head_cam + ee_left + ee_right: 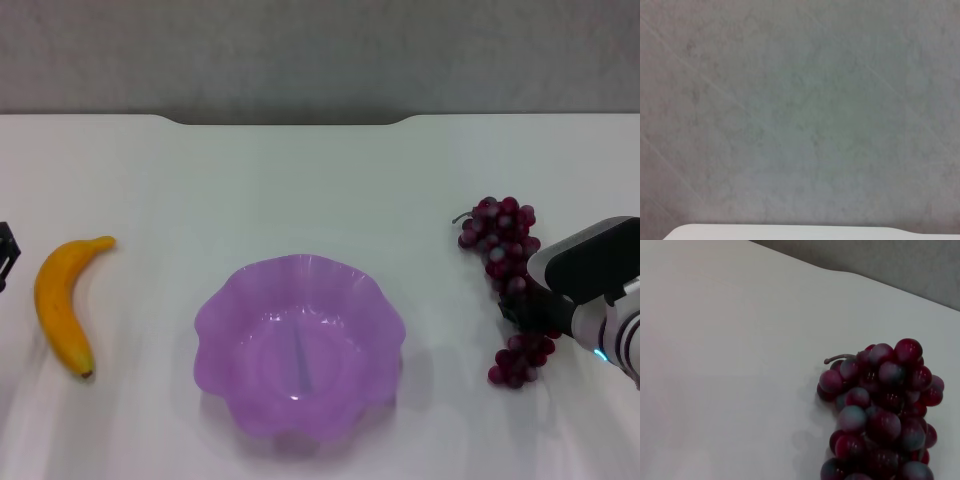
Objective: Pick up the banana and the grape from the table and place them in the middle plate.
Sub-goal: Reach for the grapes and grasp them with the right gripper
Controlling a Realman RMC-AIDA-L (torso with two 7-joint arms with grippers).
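Left gripper [5, 255]: sitting at the far left edge of the frame, near the banana; only a dark sliver is showing, so I cannot tell how its jaws are standing.
Banana [62, 303]: lying on the table [300, 180] at lower left, untouched, well apart from the plate.
Plate [298, 345]: sitting at bottom centre, holding nothing.
Grapes [505, 270]: lying at right on the table, stem pointing left.
Right gripper [535, 315]: reaching in from the right edge across the bunch's middle; its jaws are hidden, cannot tell.
Progress: nothing is placed yet; both fruits are waiting to go in.
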